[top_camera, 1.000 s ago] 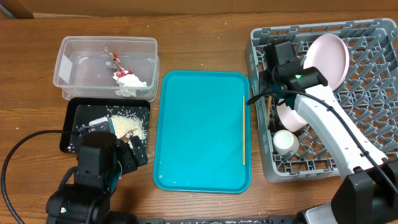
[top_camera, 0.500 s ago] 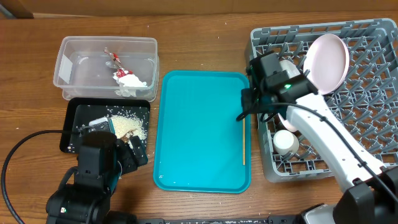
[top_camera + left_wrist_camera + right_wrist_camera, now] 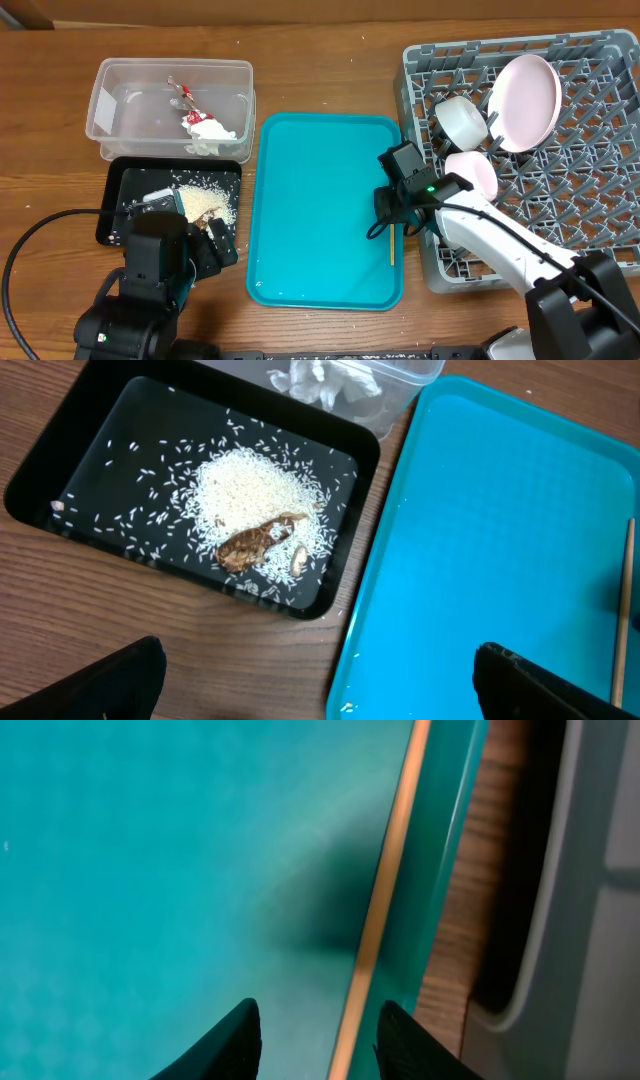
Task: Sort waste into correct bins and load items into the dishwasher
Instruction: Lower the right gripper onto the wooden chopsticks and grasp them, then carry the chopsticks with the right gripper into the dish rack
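Note:
One wooden chopstick [image 3: 391, 170] lies along the right edge of the teal tray [image 3: 320, 210]. My right gripper [image 3: 386, 226] is low over it, open, with a finger on each side of the chopstick [image 3: 388, 880] in the right wrist view [image 3: 318, 1012]. The grey dish rack [image 3: 590, 200] holds a pink plate [image 3: 525, 90], a white bowl [image 3: 462, 118] and a pink bowl [image 3: 472, 172]. The cup and second chopstick are hidden. My left gripper [image 3: 320, 690] is open and empty over the table by the black tray [image 3: 60, 470], which holds rice [image 3: 250, 490] and brown scraps [image 3: 255, 542].
The clear tub [image 3: 110, 110] at the back left holds the white napkin [image 3: 208, 132] and the red wrapper [image 3: 185, 95]. The rack's wall [image 3: 590, 920] stands close to the right of the teal tray's rim, with a narrow strip of wood between them.
My right arm has left the rack and come left and forward, down to the chopstick on the tray. The white and pink bowls now show. The left arm has not moved.

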Motion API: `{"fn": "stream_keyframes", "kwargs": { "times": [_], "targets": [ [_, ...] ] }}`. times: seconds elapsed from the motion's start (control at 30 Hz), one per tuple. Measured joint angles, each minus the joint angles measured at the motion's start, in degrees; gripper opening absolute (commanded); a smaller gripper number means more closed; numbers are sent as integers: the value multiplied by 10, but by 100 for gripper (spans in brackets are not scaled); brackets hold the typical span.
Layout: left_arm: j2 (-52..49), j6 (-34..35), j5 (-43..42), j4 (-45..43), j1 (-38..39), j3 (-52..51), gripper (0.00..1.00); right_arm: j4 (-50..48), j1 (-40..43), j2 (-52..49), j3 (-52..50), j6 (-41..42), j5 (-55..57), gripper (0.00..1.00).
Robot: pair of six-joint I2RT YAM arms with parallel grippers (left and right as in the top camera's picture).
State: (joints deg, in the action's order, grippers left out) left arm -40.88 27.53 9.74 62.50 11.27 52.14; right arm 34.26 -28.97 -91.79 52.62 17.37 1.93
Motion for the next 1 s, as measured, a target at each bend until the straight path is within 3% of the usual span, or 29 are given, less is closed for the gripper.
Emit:
{"fn": "stream_keyframes", "kwargs": {
  "times": [0.2, 0.4, 0.5, 0.8, 1.0],
  "targets": [
    [0, 0, 0, 0, 0, 0, 100, -16, -3, -29, -4, 4, 0, 35],
    [0, 0, 0, 0, 0, 0, 100, -28, -3, -69, -2, 4, -8, 20],
    [0, 0, 0, 0, 0, 0, 100, -19, -3, -69, -1, 2, -9, 4],
    [0, 0, 0, 0, 0, 0, 100, 76, -4, -54, 30, 8, -24, 4],
    [0, 0, 0, 0, 0, 0, 100, 107, -2, 56, 105, -6, -17, 4]
  ]
}}
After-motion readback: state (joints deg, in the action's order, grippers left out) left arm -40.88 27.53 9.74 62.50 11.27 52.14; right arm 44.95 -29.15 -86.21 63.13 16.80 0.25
